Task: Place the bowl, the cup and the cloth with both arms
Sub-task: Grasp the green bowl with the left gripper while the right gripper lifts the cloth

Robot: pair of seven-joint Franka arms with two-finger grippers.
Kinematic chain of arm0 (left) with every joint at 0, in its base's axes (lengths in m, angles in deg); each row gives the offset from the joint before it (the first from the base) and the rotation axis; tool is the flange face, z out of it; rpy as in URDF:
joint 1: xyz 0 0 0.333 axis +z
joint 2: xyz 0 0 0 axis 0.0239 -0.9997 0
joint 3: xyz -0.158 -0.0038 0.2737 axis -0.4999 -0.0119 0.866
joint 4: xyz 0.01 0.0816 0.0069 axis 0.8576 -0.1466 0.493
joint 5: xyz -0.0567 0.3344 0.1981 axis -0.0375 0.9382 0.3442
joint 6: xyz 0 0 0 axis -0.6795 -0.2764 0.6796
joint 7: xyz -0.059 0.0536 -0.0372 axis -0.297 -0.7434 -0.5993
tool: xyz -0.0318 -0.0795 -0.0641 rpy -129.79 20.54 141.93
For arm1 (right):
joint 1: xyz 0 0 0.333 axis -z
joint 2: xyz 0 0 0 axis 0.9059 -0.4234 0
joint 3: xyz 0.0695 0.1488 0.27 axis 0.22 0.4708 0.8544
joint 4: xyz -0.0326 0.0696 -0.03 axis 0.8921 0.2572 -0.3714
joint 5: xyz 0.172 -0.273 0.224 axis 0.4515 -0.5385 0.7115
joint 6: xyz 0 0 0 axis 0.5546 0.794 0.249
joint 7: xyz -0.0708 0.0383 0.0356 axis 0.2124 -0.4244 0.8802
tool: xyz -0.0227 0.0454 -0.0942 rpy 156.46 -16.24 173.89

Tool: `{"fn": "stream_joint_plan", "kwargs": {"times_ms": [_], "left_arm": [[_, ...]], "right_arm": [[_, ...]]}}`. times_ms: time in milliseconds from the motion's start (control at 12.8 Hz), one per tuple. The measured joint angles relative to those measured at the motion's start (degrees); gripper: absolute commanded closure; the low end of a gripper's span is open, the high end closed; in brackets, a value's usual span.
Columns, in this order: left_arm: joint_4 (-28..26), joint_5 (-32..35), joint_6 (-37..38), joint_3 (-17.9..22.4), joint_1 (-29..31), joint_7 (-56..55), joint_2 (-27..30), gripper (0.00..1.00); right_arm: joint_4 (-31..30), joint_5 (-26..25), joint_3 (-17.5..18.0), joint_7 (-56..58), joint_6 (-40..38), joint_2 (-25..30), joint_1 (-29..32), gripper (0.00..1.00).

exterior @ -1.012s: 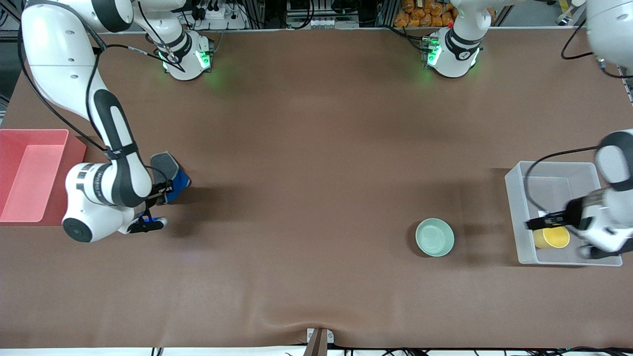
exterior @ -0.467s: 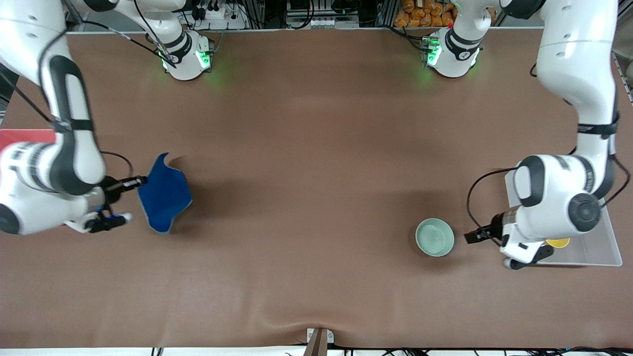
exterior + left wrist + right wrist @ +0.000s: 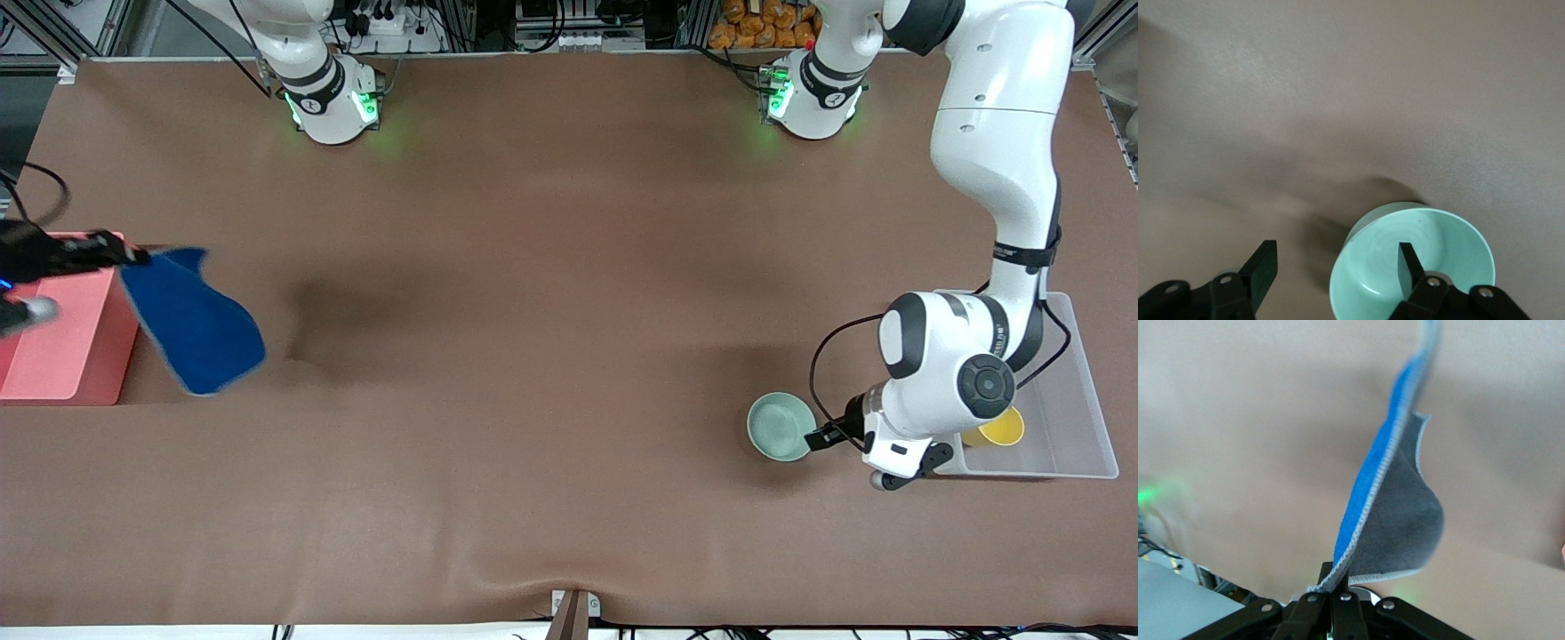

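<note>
The bowl [image 3: 781, 428] sits on the brown table [image 3: 551, 356] with the left gripper [image 3: 820, 437] at its rim, on the side toward the left arm's end of the table; in the left wrist view the bowl [image 3: 1412, 265] is partly between the spread fingers [image 3: 1407, 268], one finger standing over its glossy inside and the other outside its wall over bare table, neither pressing on it. Just past the left gripper's wrist lies the clear plastic bin [image 3: 1080, 427], and the cup [image 3: 997, 431] stands upright in the bin's corner nearest the front camera, partly hidden by the arm. At the right arm's end of the table the right gripper [image 3: 133, 255] is up in the air over the edge of the pink tray [image 3: 62, 356], its fingers pressed together on one corner of the cloth [image 3: 191, 322]. The cloth hangs from that pinch and spreads away from the gripper over the table beside the tray, blue face toward the front camera; in the right wrist view the cloth [image 3: 1395, 520] rises from the closed fingertips [image 3: 1331, 590] with its blue side and dark grey side both showing, a light trim along the edge. The tray itself sits against the table's end, its inside bare where visible.
</note>
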Motion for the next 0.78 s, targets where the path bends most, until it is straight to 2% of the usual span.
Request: {"fn": "stream_joint_plan", "kwargs": {"times_ms": [156, 234, 311, 389, 545, 778], "left_arm": [[-1.42, 0.00, -2.04, -0.03, -0.42, -0.95, -0.46, 0.29], [-2.19, 0.00, -2.57, -0.07, -0.60, -1.19, -0.54, 0.44], [-3.04, 0.00, -3.19, -0.09, -0.79, -1.62, -0.56, 0.77], [-3.99, 0.00, -4.05, -0.10, -0.91, -2.05, -0.58, 1.00], [-5.07, 0.00, -5.31, -0.11, -0.96, -3.00, -0.58, 1.00], [-4.58, 0.00, -6.04, -0.07, -0.90, -3.12, -0.21, 1.00]], "right_arm": [[1.52, 1.31, -0.07, 1.79, -2.25, 1.06, 4.03, 1.00], [2.90, 1.90, -0.10, 2.90, -3.60, 1.10, 5.70, 1.00], [4.10, 2.47, -0.14, 3.48, -5.12, 1.13, 7.15, 1.00], [4.90, 3.72, -0.14, 4.17, -6.61, 1.13, 8.74, 1.00], [5.31, 6.61, -0.15, 8.43, -8.86, 1.12, 12.99, 1.00], [5.31, 7.35, -0.17, 21.20, -10.22, 1.07, 19.18, 1.00]]}}
